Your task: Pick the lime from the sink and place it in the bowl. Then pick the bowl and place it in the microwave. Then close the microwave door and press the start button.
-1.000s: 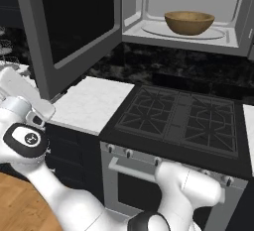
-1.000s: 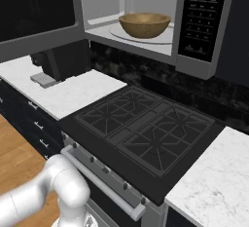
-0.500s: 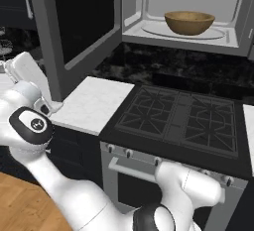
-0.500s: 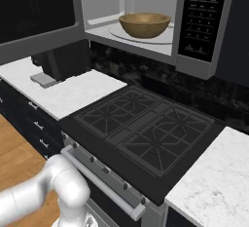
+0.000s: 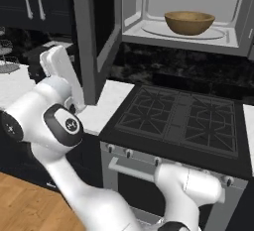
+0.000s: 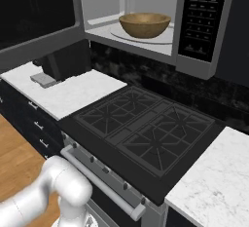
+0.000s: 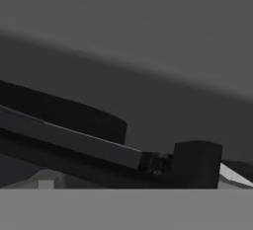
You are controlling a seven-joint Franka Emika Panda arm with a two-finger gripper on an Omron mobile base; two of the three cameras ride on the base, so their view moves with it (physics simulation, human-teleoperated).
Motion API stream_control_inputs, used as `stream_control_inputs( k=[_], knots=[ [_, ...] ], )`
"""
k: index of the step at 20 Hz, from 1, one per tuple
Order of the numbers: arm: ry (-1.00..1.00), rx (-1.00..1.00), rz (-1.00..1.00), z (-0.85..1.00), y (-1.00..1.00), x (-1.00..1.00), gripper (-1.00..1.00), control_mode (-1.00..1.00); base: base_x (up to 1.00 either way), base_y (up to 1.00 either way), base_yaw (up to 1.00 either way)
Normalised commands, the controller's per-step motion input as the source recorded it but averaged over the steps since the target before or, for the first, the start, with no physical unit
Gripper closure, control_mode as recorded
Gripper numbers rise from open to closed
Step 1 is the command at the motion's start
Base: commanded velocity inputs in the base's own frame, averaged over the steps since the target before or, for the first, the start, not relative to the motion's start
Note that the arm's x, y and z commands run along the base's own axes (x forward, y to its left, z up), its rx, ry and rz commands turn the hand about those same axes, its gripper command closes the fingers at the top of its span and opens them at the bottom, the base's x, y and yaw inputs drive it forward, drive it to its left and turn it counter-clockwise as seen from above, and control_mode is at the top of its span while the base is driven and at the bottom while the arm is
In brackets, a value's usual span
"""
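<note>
Arm: the white arm (image 5: 54,121) rises in the foreground of the left base view, elbow bent, its upper link reaching up to the lower edge of the microwave door.
Gripper: the hand end sits behind the door's lower edge in the left base view, so the fingers are hidden there; in the hand view one dark finger tip (image 7: 195,165) stands at the bottom, close to a grey surface. The jaws are spread to their widest and pinch nothing visible.
Stove: a black gas cooktop (image 6: 146,133) with grates lies between two white marble counter sections (image 6: 68,94); its knobs and oven handle run along the front.
Microwave door: the grey-framed door (image 5: 96,36) with a dark glass window stands swung out to the left, open, its outer edge toward the camera.
Microwave: the grey built-in unit (image 6: 194,26) sits above the stove, cavity exposed, pale interior, dark control panel on its right side.
Bowl: the light-brown wooden bowl (image 5: 189,22) is wide, round and grain-marked; it rests upright on the round turntable plate (image 5: 218,33), near the cavity centre.
Lime: the bowl's inside is not visible from either base view, so its contents cannot be told.
Hard to make out: the dark shapes in the hand view are blurred; a dark appliance (image 6: 65,63) on the far left counter is too indistinct to name.
</note>
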Motion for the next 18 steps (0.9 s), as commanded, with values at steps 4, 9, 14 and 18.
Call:
stream_control_inputs(
  k=[4,9,14,18],
  knots=[
    [-0.3,0.3,0.01,0.13,-0.96,-0.67,-1.0,-1.0,0.0,0.0,0.0],
    [-0.25,0.29,0.0,0.12,-0.93,-0.53,-1.0,-1.0,0.0,0.0,0.0],
    [-0.17,0.28,0.0,0.21,-0.89,-0.33,-1.0,-1.0,0.0,0.0,0.0],
    [-0.1,0.26,0.0,0.43,-0.73,-0.19,-1.0,-1.0,0.0,0.0,0.0]
  ],
)
